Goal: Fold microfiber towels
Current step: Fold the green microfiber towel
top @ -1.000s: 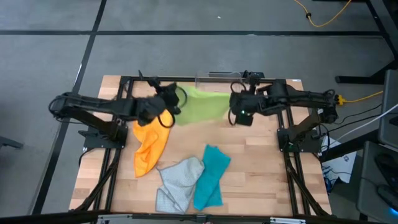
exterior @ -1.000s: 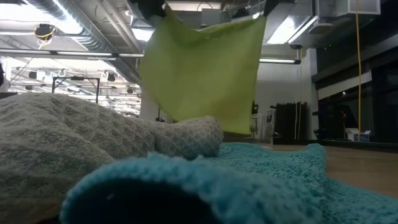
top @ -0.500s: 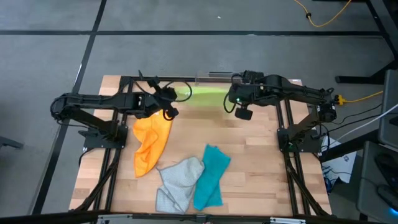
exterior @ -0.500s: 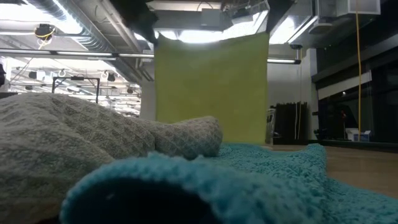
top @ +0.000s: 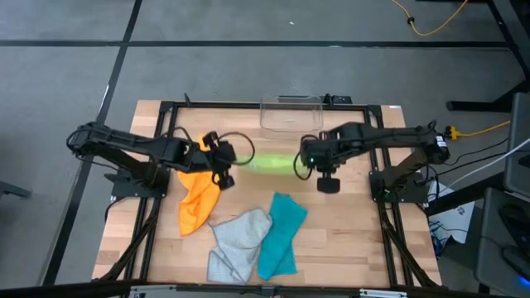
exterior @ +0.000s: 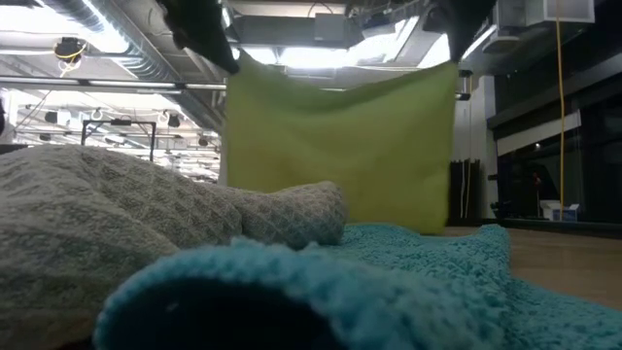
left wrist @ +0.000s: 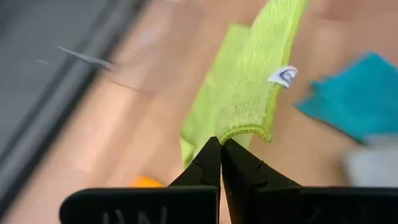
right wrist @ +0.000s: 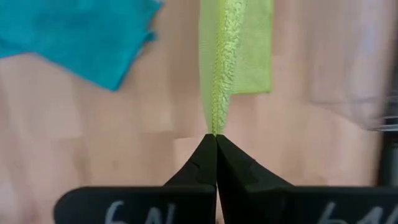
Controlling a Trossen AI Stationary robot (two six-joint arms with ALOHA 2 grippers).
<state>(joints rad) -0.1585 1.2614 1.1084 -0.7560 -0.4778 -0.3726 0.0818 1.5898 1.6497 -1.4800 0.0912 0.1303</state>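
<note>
Right at the tips of the left gripper (left wrist: 220, 144), its fingers pressed together, one corner of the lime green towel (left wrist: 247, 93) is pinched; the cloth runs away from the fingertips, with a small white tag (left wrist: 282, 76) on its edge farther out. Likewise the right gripper (right wrist: 215, 138) pinches the opposite corner, the towel's edge running straight out from its closed tips. Between the two grippers the towel hangs stretched above the table (top: 348, 223). Beyond the fingers, apart from the held cloth, lie the teal towel (top: 280, 233), the grey towel (top: 238, 242) and the orange towel (top: 199, 195).
</note>
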